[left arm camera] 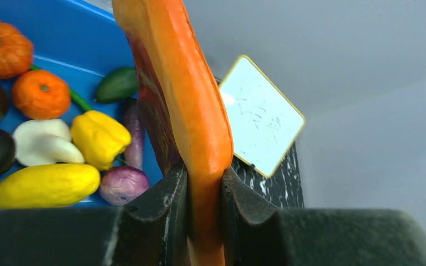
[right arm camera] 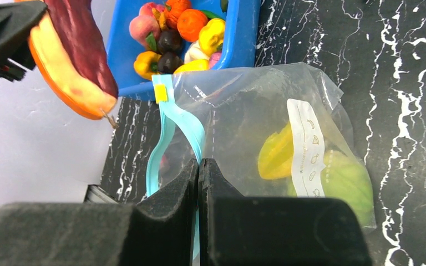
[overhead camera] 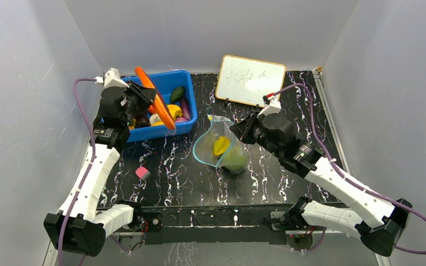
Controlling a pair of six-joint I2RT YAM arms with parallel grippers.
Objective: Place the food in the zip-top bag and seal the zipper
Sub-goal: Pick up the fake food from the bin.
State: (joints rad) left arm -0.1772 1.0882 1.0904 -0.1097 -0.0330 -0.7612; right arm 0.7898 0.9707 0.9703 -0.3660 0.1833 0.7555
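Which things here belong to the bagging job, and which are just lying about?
Job: bag, zipper, slice held by left gripper, green fruit, yellow piece, food in bin, right gripper.
Lying about: whiteboard, pink cube.

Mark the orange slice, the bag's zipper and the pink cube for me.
orange slice (left arm camera: 194, 111), left wrist view, mid-length of its orange rind
zipper (right arm camera: 166, 108), right wrist view, upper stretch of the teal strip
pink cube (overhead camera: 142, 173), top external view, its top face
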